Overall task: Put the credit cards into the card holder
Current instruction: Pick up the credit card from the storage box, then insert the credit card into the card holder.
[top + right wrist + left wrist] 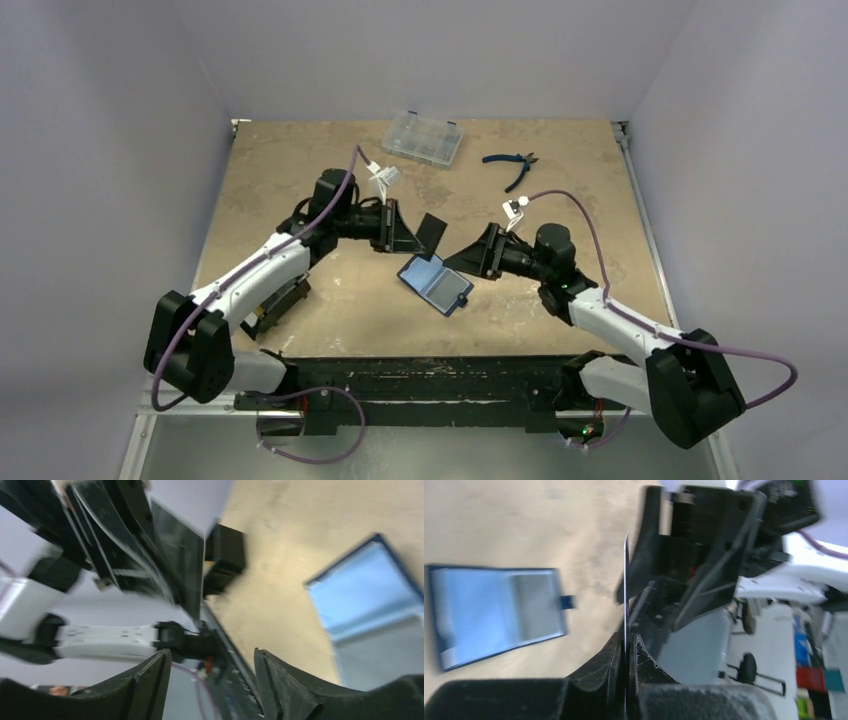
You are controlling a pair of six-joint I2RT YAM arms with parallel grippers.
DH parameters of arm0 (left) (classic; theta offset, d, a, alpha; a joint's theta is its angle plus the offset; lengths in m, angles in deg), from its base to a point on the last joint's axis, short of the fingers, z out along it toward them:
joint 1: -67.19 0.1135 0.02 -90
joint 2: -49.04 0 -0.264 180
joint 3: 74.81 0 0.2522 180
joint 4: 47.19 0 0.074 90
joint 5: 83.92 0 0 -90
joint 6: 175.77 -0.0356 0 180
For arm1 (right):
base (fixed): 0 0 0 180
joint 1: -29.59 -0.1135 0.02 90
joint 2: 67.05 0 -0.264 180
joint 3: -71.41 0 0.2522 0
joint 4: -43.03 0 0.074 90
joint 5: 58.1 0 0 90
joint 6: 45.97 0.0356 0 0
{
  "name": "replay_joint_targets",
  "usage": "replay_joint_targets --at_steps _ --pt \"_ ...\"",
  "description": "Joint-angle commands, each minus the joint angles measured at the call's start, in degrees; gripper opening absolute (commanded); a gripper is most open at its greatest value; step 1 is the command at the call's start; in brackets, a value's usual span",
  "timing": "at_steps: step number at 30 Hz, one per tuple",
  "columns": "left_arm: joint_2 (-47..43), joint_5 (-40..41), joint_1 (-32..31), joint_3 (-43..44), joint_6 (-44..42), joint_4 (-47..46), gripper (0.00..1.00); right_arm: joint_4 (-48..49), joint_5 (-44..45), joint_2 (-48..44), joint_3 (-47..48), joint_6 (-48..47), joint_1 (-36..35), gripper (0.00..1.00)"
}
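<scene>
Card holder (435,283): lies open and flat on the counter (300,180), just below mid-frame in the top view, pale inner panels up, tab at its lower right corner. Shows at the left of the left wrist view (494,612) and at the right of the right wrist view (370,590), blurred in both.

Card (432,232): held off the counter, just above the card holder in the top view, apart from it. Appears edge-on as a thin pale line in the left wrist view (626,580); shows a blackish face at the top of the right wrist view (185,500).

Left claw (414,238): closed on the card, pinching one edge between both fingers (614,665).

Right claw (460,260): open, fingers (150,685) spread wide; hovers just right of the card holder, facing the left claw, near the card but not touching it.

Elsewhere: clear case (422,135) and blue pliers (510,165) near the counter's upper edge; black box (280,302) under the left arm.
</scene>
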Motion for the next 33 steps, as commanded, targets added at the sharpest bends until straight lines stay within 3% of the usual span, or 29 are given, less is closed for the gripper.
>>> replay_joint_targets --at_steps 1,4,7,10,15,24,33 --pt "4.92 7.02 7.55 5.19 -17.83 23.79 0.0 -31.05 4.99 3.37 6.71 -22.71 0.75 0.7" --pt "10.49 2.84 7.32 5.87 -20.33 23.94 0.0 -31.2 3.36 9.24 8.55 -25.5 -0.13 0.64" --pt "15.7 3.86 7.21 7.2 -22.97 23.85 0.0 -32.15 0.65 16.28 11.27 -28.37 -1.13 0.36" --pt "20.82 0.82 7.06 7.71 -24.48 22.84 0.0 -33.76 1.01 19.78 12.46 -31.07 -1.31 0.15" --pt "26.09 -0.35 6.23 8.86 -24.97 21.98 0.0 -35.0 0.26 25.3 12.99 -34.33 -1.21 0.01" --pt "30.07 -2.86 4.1 9.41 -24.23 20.1 0.0 -37.54 10.59 28.25 13.0 -35.7 -0.81 0.0" --pt "30.9 -6.14 1.29 6.33 -17.87 11.18 0.0 -39.87 14.51 27.8 13.26 -37.55 -0.23 0.0"
